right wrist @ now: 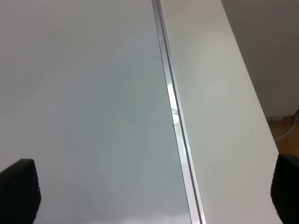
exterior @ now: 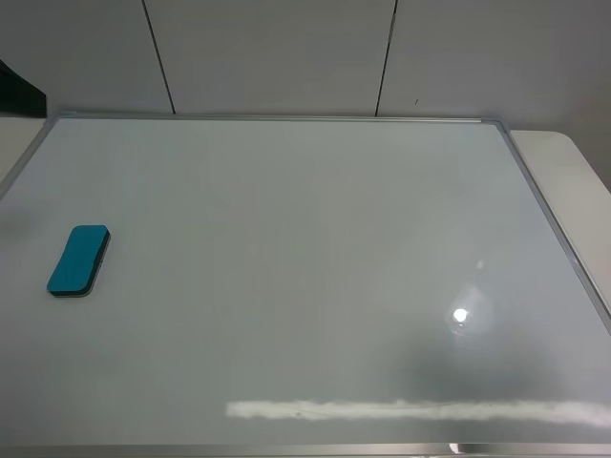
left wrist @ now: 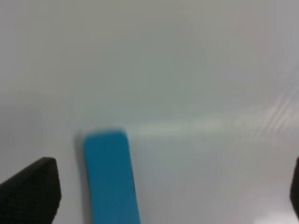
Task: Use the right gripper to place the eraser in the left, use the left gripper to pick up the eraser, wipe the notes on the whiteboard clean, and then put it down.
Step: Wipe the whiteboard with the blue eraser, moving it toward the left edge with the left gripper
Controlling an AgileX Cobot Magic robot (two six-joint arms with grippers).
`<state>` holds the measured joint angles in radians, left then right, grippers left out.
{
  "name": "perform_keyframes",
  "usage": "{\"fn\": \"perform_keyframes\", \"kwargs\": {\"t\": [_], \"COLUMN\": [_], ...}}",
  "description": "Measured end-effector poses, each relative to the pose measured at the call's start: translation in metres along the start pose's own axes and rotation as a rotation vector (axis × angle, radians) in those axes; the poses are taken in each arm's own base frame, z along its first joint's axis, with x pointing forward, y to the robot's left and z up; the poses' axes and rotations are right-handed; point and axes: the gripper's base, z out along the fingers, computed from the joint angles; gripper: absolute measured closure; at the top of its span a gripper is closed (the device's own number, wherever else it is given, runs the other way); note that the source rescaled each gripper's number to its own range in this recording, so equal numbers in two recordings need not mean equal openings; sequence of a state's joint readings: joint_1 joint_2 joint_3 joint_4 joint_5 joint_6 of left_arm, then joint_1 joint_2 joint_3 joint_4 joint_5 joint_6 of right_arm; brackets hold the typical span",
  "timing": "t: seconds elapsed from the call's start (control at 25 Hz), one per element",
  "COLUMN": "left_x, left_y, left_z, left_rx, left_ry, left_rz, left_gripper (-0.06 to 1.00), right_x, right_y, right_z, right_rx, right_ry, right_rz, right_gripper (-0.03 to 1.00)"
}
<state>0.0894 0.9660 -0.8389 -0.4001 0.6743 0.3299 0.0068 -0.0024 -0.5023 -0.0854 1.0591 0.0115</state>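
Note:
The teal-blue eraser lies flat on the left part of the whiteboard, free of both grippers. The tip of my left gripper shows in the exterior high view. In the left wrist view the eraser looks blurred below my left gripper, nearer its left finger; the jaws stand wide apart and hold nothing. My right gripper is open and empty over the board's right silver frame. No dark scribble of notes shows in any view.
White table borders the board on the right and also shows in the right wrist view. The black tip of my left gripper shows at the far left edge. Bright light reflections lie on the board's lower right.

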Motion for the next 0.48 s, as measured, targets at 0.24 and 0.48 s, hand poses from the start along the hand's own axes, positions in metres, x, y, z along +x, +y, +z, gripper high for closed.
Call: {"fn": "perform_keyframes", "kwargs": {"t": [0.24, 0.48], "left_x": [0.008, 0.062], "left_y": [-0.021, -0.042], "left_z": [-0.086, -0.154], "left_rx": [-0.015, 0.007], "left_ry": [-0.291, -0.358], "left_rz": [0.091, 0.184], "left_gripper": [-0.05, -0.05], "right_x": [0.0, 0.0], "right_y": [0.0, 0.0], "right_z": [0.0, 0.0], "right_rx": [0.0, 0.0], "right_ry": [0.0, 0.0], "right_rz": [0.0, 0.0], "right_gripper": [-0.02, -0.02]}}
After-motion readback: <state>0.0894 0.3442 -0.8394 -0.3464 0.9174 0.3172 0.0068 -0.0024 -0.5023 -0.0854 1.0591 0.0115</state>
